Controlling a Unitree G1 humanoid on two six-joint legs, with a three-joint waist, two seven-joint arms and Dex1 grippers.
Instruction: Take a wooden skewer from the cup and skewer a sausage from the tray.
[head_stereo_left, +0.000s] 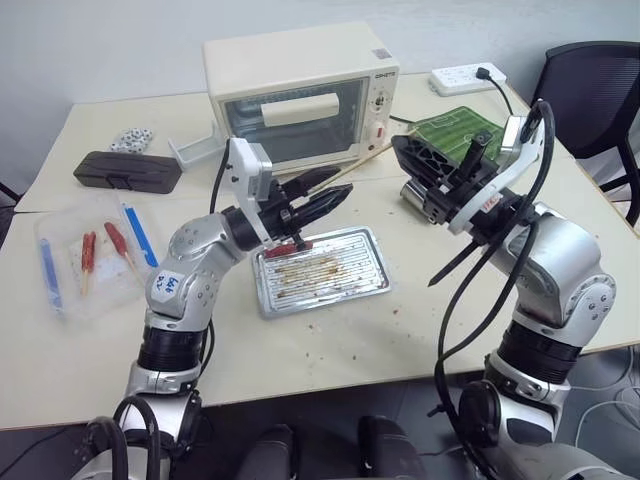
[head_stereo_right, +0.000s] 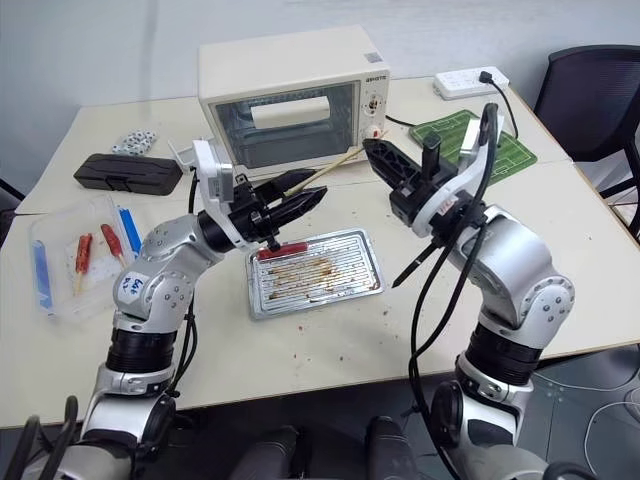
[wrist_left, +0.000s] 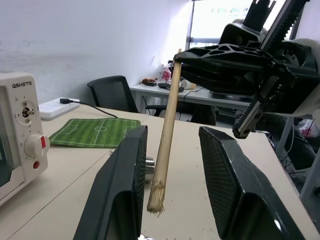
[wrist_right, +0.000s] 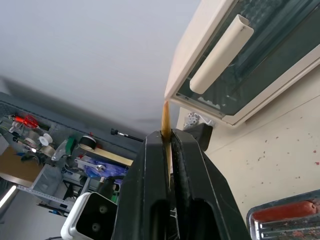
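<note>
My right gripper (head_stereo_left: 398, 145) is shut on one end of the wooden skewer (head_stereo_left: 360, 166), a thin tan stick held in the air above the tray (head_stereo_left: 372, 262). The stick slants down toward my left gripper (head_stereo_left: 335, 197), and its frayed end (wrist_left: 156, 202) lies between that gripper's open fingers (wrist_left: 125, 185), close to one and clear of the other. A glossy red sausage (head_stereo_left: 288, 248) lies in the tray's far left corner, just below my left gripper. The steel cup (head_stereo_left: 412, 194) is partly hidden behind my right gripper.
A cream toaster oven (head_stereo_left: 300, 90) stands behind the tray. At the left lie a clear plastic sheet (head_stereo_left: 90, 255) with skewered sausages and a black case (head_stereo_left: 125, 170). A green mat (head_stereo_left: 460, 130), a power strip (head_stereo_left: 465, 75) and a chair (head_stereo_left: 590, 70) are at the right.
</note>
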